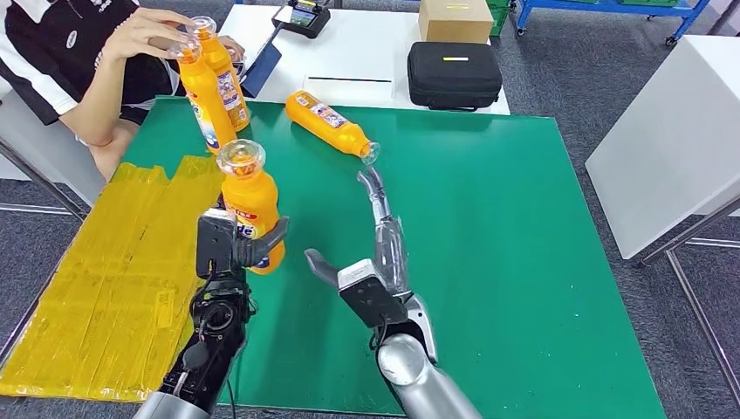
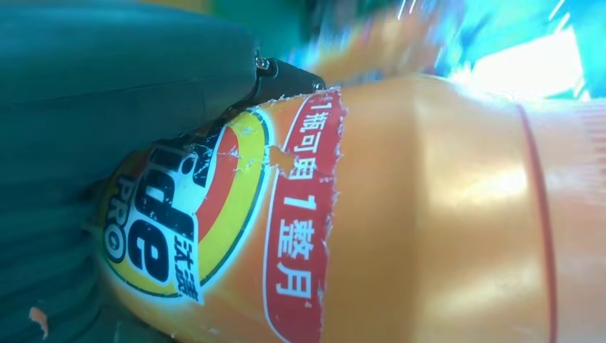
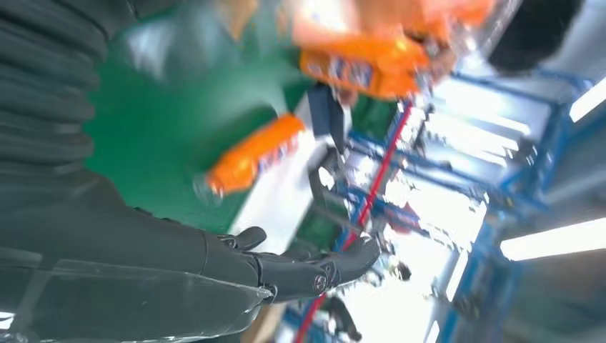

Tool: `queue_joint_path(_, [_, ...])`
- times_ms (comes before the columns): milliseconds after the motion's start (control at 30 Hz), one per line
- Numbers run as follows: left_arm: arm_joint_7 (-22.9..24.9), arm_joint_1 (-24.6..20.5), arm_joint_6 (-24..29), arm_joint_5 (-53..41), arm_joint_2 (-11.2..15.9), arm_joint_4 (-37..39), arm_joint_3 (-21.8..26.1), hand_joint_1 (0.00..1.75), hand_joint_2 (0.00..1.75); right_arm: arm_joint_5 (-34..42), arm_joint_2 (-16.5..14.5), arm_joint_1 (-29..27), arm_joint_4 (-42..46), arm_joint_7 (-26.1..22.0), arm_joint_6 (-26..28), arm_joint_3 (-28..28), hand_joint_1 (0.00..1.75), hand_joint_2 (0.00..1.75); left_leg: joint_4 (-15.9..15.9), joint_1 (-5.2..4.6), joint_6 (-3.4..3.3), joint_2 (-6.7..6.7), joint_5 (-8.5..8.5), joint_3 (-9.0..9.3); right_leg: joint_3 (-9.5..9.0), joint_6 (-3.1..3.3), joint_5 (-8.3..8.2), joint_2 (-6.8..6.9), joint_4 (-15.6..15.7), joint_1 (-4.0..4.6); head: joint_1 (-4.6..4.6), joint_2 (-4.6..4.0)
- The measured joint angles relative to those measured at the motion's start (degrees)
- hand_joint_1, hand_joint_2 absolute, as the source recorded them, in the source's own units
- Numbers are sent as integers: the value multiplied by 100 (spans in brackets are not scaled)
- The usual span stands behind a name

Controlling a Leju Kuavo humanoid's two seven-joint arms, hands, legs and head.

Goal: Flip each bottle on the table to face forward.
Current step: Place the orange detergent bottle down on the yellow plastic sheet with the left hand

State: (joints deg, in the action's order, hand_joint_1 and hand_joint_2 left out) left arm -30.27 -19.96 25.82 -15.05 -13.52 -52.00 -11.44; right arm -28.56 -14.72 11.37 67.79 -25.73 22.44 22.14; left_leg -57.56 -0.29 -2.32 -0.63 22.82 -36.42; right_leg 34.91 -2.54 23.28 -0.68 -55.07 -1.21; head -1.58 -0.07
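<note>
My left hand [image 1: 229,247] grips an upright orange bottle [image 1: 251,207] with a clear cap above the green mat [image 1: 524,218]; its label [image 2: 214,214] faces the left wrist camera. My right hand [image 1: 375,253] is open, fingers stretched toward a second orange bottle [image 1: 332,125] lying on its side at the mat's far edge, with a gap between them. That lying bottle [image 3: 254,153] appears blurred beyond my fingers [image 3: 307,268] in the right wrist view. At the far left a person's hand [image 1: 144,33] holds two more upright orange bottles [image 1: 209,83].
A yellow taped sheet [image 1: 105,262] covers the mat's left side. A white table behind carries a black case [image 1: 454,74], a cardboard box [image 1: 454,19] and a small device [image 1: 301,16]. Another white table [image 1: 672,131] stands to the right.
</note>
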Motion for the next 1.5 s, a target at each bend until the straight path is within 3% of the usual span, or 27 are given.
queue_joint_path(167, [448,81,1242,-2489,2,-78,146,175,175,-122,68,-299,719,44,101,-86,0,175,0,1,0,1,0,0,1,0,0,0,0,1,-1,0])
queue_joint_path(333, [1136,230,1351,-5446,-131,-386,659,175,175,-76,114,-464,1239,43,93,-89,0,175,0,1,0,3,1,0,1,1,1,-1,0,1,-1,0])
queue_joint_path(467, [2475,262,1354,-7234,-134,-502,889,175,175,492,166,-514,1560,54,-193,-83,0,175,1,1,1,3,1,1,1,1,0,-1,0,1,1,0])
queue_joint_path(567, [3659,176,1354,-7428,77,-304,722,175,175,1066,220,-515,1691,56,-422,-98,0,175,1,1,3,6,-1,3,2,2,-1,-1,0,1,-1,0])
queue_joint_path(633, [4199,83,1354,-7444,284,-66,483,175,175,1252,260,-508,1753,40,-478,-125,0,175,0,3,5,1,-5,4,1,3,-1,0,0,2,-2,0])
queue_joint_path(900, [5145,-552,1354,-7485,908,1381,-155,175,175,1423,365,-425,1848,-3,-602,-186,0,175,1,3,7,10,-6,4,0,4,-3,-6,-2,2,0,0])
queue_joint_path(1100, [5393,-825,1355,-7482,1215,2250,-328,175,175,1452,397,-344,1834,-17,-672,-195,0,175,1,4,8,4,-6,3,0,4,-2,-4,-3,2,0,0])
queue_joint_path(1367, [5443,-949,1358,-7479,1344,2721,-382,175,175,1464,399,-294,1809,-19,-691,-198,0,175,1,3,8,3,-6,1,0,4,-2,-4,-3,1,1,0])
queue_joint_path(1400, [5481,-961,1358,-7480,1357,2782,-397,140,175,1467,399,-292,1806,-19,-702,-199,0,175,1,3,8,3,-6,1,0,4,-2,-4,-3,1,1,0])
queue_joint_path(1500, [5591,-984,1356,-7478,1391,2982,-448,9,175,1468,399,-289,1789,-19,-733,-201,0,175,1,3,8,3,-6,1,0,4,-2,-4,-3,1,1,0])
